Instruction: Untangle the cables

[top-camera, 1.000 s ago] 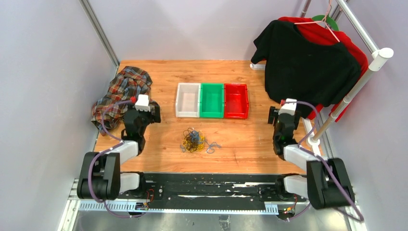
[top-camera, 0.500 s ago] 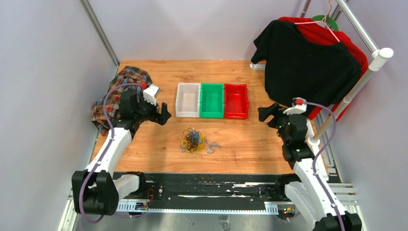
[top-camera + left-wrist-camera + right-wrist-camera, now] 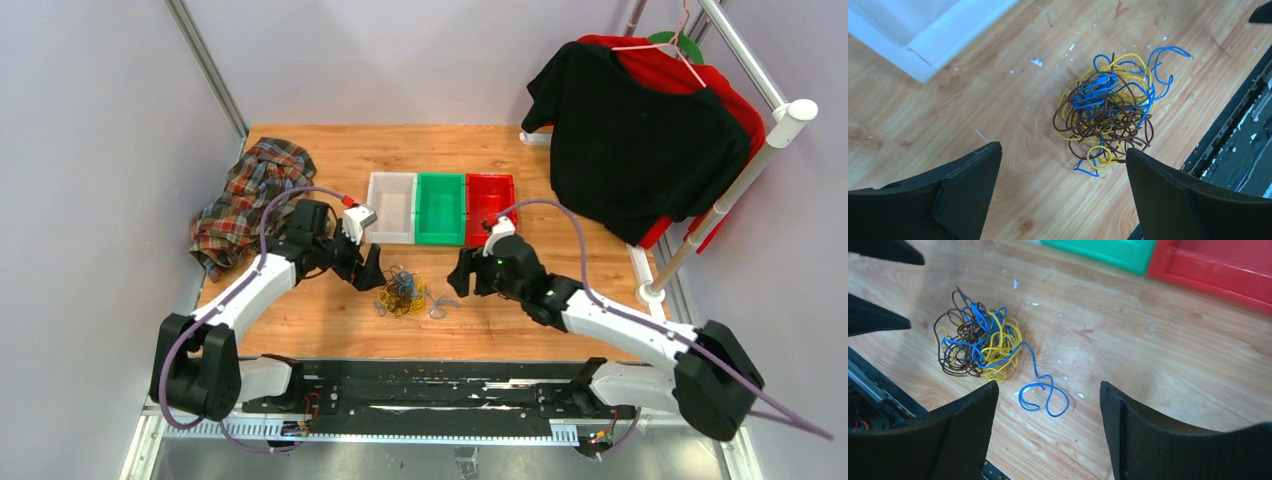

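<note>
Off at the left edge, a crumpled plaid shirt (image 3: 250, 190) lay well apart from the work, and I judged it had no part in it. The left claw (image 3: 370, 270) hung low over the wooden surface (image 3: 450, 150), just left of the heap, its jaws spread wide with nothing between them. I took that placing as deliberate: one claw on each flank, so that each could take a different strand and draw it away from the other.

Between them the cables (image 3: 403, 293) sat in one tight nest toward the near edge, in front of the white bin (image 3: 372, 210), the green bin (image 3: 418, 210) and the red bin (image 3: 512, 210), which I guessed were for sorting. Thin brown, yellow and blue wires looped through one another, none lying free except a single blue strand (image 3: 1044, 397). It trailed out rightward and ended in a flat curl on the wood.

The right claw (image 3: 462, 275) hovered just beyond that curl, likewise gaping and empty, probably aimed at the loose end as the easiest start.
</note>
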